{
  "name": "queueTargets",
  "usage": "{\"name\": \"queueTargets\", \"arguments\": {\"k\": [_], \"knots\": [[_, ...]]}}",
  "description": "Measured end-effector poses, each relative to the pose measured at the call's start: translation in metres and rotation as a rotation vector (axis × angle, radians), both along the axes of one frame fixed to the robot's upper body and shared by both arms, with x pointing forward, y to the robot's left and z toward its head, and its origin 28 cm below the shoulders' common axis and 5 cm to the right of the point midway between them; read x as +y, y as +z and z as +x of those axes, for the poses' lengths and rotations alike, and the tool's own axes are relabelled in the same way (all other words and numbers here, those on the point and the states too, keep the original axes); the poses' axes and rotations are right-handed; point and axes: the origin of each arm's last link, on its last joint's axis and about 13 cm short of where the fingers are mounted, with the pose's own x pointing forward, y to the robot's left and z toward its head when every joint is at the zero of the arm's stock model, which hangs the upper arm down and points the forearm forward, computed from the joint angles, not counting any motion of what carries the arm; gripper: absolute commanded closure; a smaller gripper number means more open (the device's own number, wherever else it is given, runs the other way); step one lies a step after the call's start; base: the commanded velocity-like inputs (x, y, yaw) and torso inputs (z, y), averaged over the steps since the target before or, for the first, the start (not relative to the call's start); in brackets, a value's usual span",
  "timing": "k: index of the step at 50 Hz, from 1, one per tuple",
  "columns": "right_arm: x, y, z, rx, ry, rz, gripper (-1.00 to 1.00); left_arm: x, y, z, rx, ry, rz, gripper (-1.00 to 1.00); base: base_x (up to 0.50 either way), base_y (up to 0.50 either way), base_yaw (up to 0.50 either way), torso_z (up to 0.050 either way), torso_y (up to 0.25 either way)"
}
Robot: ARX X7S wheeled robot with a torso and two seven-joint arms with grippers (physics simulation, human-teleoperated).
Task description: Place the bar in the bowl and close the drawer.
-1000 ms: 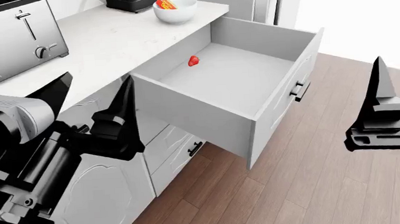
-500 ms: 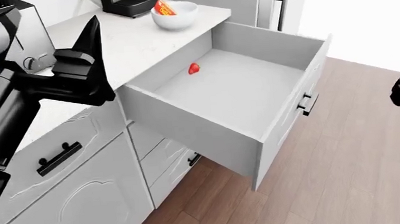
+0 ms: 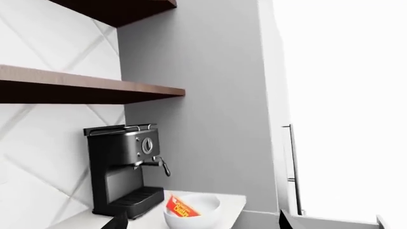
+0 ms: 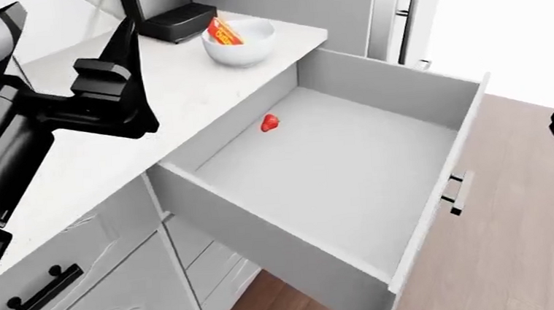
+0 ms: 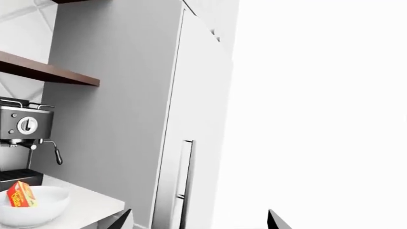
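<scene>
you see the bowl (image 4: 239, 43) glossy white, ceramic-like | the bar (image 4: 221, 31) in printed red-orange wrapper | the drawer (image 4: 356, 164) matt pale grey inside, smooth | countertop (image 4: 156, 97) white, faintly speckled stone look | floor (image 4: 517, 240) brown wood planks | coffee machine (image 3: 124, 167) black, satin sheen

A white counter (image 4: 109, 130) sits under the left pincer (image 4: 120, 78), with white cupboards (image 4: 92, 299) below. Brown shelves (image 3: 89, 88) hang on the white wall (a tall grey panel (image 3: 203, 105) beside). The floor (image 4: 517, 240) is brown wood.
</scene>
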Motion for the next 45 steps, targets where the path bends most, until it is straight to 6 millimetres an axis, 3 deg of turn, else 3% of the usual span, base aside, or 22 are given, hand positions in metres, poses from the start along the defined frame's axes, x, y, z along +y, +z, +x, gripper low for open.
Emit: {"name": "queueTargets", "arguments": {"k": [36, 45], "knots": [[0.0000, -0.0005, 0.0003, -0.003, -0.003, 0.004, -1.00, -0.0003, -0.0020, 0.0009, 0.001, 0.000, 0.002, -1.00, 0.30, -0.40, 0.00, 0.000, 0.001], [0.0001, -0.0013, 0.0005, -0.004, -0.018, 0.009, -1.00, -0.0002, -0.0028, 0.0012, 0.004, 0.000, 0.001, -1.00, 0.00, -0.01, 0.00, 0.000, 0.002]]}}
